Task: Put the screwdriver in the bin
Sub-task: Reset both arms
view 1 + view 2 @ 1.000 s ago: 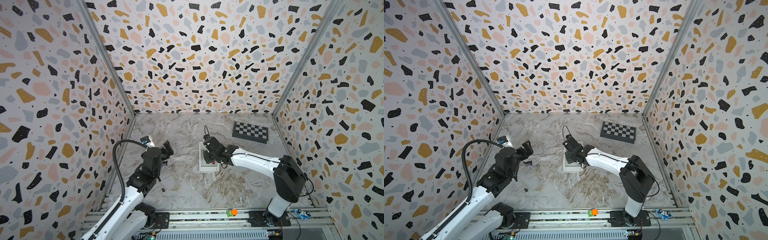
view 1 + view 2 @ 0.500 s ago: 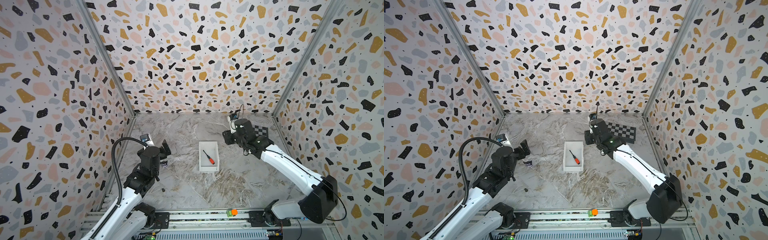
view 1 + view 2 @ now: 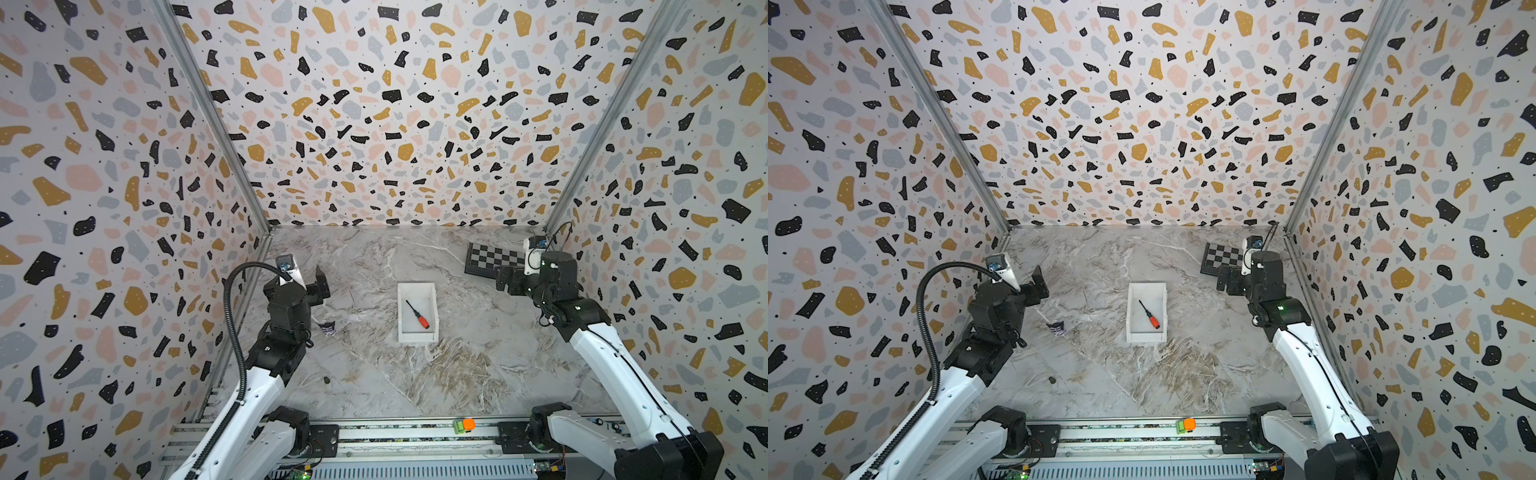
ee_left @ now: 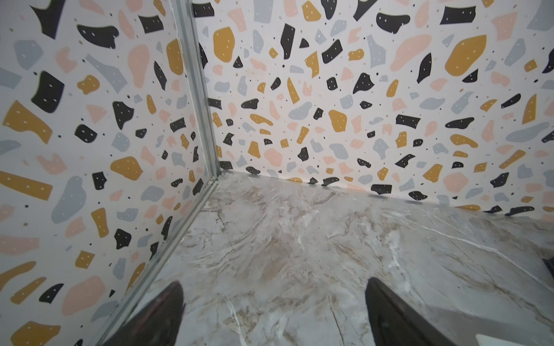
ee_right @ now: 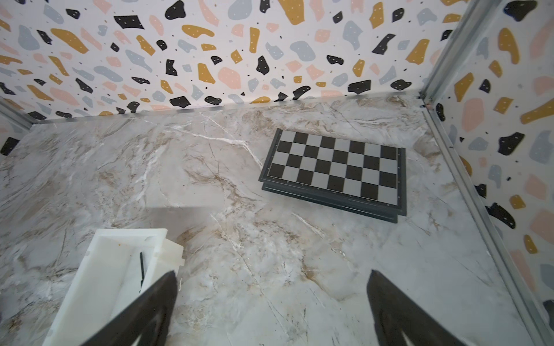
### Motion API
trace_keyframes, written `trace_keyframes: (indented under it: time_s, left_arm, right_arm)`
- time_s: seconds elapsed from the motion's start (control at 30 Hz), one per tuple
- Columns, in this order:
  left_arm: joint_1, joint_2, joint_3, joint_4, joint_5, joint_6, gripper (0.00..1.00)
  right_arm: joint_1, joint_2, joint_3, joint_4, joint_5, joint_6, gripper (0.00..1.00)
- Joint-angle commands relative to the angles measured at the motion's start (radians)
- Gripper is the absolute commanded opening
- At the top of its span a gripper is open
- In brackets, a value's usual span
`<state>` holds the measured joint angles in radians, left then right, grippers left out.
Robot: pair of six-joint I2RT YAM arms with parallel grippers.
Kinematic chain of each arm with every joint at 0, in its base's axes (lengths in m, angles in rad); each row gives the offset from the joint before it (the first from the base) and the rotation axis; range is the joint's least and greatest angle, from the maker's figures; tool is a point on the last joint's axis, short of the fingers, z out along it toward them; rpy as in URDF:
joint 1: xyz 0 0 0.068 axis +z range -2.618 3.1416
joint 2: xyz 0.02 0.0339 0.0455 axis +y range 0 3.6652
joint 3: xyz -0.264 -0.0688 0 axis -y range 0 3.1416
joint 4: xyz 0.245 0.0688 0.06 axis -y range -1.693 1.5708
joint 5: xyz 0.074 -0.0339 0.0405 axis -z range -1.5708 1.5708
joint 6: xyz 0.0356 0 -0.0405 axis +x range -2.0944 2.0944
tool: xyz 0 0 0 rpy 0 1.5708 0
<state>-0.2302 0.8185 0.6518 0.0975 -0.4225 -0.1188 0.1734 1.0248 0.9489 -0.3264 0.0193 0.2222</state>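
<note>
Starting at the near edge, a stubby orange-and-green block (image 3: 464,425) sits on the metal rail (image 3: 374,436) between the two arm bases. Beyond it the marbled counter (image 3: 457,374) carries a tiny dark speck (image 3: 326,379) on the left arm's side. Farther in lies a small purple scrap (image 3: 328,327).

Near the middle of the counter stands the bin (image 3: 417,337), long side running away from the rail. The screwdriver (image 3: 417,314) lies flat on its white floor, set diagonally. Its red-orange handle points to the near right corner and its dark shaft to the far left. Both top views agree on this, and nothing touches it. From the right wrist only a sliver of the shaft (image 5: 141,269) shows over the bin's wall.

The left claw (image 4: 273,281) hangs above bare counter by the left wall, jaws spread wide and empty. The right claw (image 5: 272,272) is raised well to the right of the bin, likewise wide open with nothing between its fingers.

Just behind it a flat checkered board (image 5: 332,170) lies in the far right corner. The terrazzo-patterned walls (image 3: 395,124) close the scene.
</note>
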Motion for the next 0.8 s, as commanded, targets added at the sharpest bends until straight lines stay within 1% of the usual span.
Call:
trace_keyframes:
  time_s: [0.0,0.07,0.23,0.33,0.47,0.53,0.57,0.6,0.67,0.77]
  left_arm:
    - [0.041,0.024,-0.076,0.242,0.103,0.125,1.0]
    - [0.065,0.065,-0.118,0.312,0.12,0.129,1.0]
    - [0.118,0.184,-0.218,0.449,0.172,0.09,1.0]
    - [0.144,0.206,-0.312,0.591,0.183,0.078,1.0]
    - [0.191,0.229,-0.419,0.778,0.235,0.067,1.0]
    - [0.202,0.268,-0.436,0.809,0.234,0.067,1.0]
    - [0.204,0.283,-0.439,0.815,0.233,0.067,1.0]
    - [0.204,0.299,-0.446,0.828,0.235,0.069,1.0]
    - [0.205,0.327,-0.479,0.908,0.231,0.056,1.0]
    - [0.209,0.371,-0.496,0.971,0.222,0.053,1.0]
  right_arm:
    - [-0.033,-0.052,-0.032,0.048,0.012,-0.005,0.99]
    - [-0.053,-0.057,-0.052,0.053,0.014,0.008,0.99]
    - [-0.073,-0.067,-0.104,0.098,-0.021,0.009,0.99]
    - [-0.076,-0.076,-0.128,0.13,-0.009,-0.001,0.99]
    - [-0.076,-0.087,-0.178,0.193,-0.02,-0.026,0.99]
    - [-0.077,-0.093,-0.212,0.248,-0.082,-0.076,0.99]
    - [-0.076,-0.098,-0.226,0.271,-0.094,-0.081,0.99]
    - [-0.076,-0.106,-0.245,0.3,-0.104,-0.078,0.99]
    - [-0.077,-0.125,-0.284,0.376,-0.118,-0.075,0.99]
    - [-0.075,-0.169,-0.371,0.512,-0.124,-0.12,0.99]
